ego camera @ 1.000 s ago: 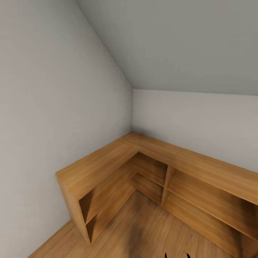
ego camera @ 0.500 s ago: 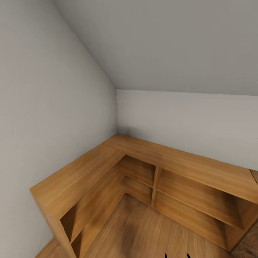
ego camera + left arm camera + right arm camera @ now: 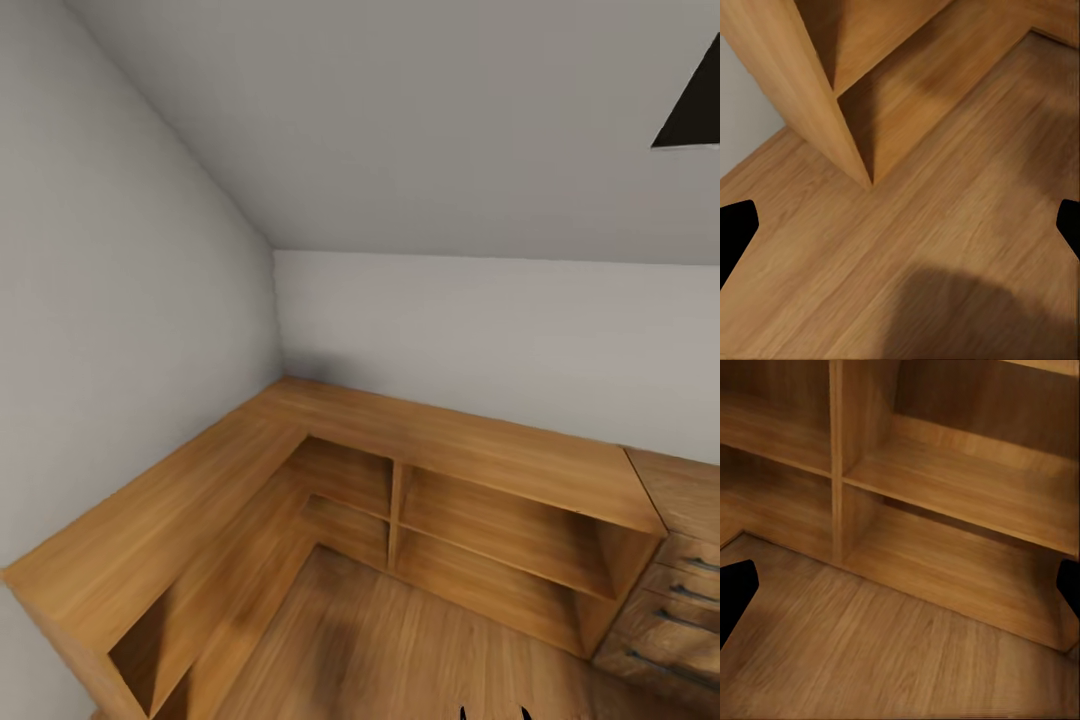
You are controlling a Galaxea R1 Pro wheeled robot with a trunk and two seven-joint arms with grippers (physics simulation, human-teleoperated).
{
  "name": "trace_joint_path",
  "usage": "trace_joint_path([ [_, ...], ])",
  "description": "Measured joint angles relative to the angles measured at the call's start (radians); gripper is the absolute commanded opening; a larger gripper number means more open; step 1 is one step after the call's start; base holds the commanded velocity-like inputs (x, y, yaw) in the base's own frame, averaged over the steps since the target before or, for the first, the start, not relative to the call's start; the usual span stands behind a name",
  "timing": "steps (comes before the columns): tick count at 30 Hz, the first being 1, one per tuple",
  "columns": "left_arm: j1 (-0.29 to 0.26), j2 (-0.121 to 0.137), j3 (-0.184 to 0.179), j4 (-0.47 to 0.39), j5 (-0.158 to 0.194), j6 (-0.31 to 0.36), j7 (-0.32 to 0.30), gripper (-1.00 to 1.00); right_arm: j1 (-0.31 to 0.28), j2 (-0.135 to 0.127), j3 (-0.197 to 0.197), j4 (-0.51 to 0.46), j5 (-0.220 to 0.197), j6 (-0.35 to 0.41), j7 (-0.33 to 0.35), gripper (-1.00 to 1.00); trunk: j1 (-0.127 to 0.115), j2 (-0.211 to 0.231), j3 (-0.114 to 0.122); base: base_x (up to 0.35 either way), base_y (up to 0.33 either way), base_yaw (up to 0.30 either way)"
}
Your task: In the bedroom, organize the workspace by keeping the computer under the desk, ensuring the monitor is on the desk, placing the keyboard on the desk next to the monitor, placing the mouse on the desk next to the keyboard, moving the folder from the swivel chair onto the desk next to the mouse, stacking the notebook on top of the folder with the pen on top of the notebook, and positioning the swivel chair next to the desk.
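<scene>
I am in the bedroom, facing a corner under the sloped grey ceiling [image 3: 450, 120]. The desk, computer, monitor, keyboard, mouse, folder, notebook, pen and swivel chair are out of view. My left gripper [image 3: 900, 232] is open and holds nothing; it hangs over the wood plank floor [image 3: 945, 247] by the end of the shelving [image 3: 802, 90]. My right gripper [image 3: 900, 592] is also open and holds nothing; it points at the bare shelf compartments [image 3: 967, 487].
Low light-wood L-shaped shelving [image 3: 450, 440] lines both walls of the corner. A wooden dresser [image 3: 680, 580] with dark drawer handles adjoins it at the right. A dark skylight corner [image 3: 695, 105] shows at the upper right. Plank floor [image 3: 380, 650] lies ahead of me.
The camera has turned to the right, so the shelving sits further left in the picture. The dresser and the skylight corner have come into view at the right.
</scene>
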Motion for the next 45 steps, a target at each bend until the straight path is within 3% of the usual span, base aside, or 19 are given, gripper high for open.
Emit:
trace_joint_path([
  [23, 0.0, 0.0, 0.0, 0.0, 0.0, 0.0, 0.0, 1.0, 0.0, 0.0, 0.001, 0.0, 0.0, 0.0, 0.0, 1.0, 0.0, 0.0, 0.0, 0.002, 0.012, -0.295],
  [45, 0.0, 0.0, -0.001, 0.0, 0.0, 0.0, 0.0, 1.0, 0.0, 0.0, 0.001, 0.0, 0.0, 0.0, 0.001, 1.0, 0.0, 0.0, 0.0, 0.156, 0.192, -0.295],
])
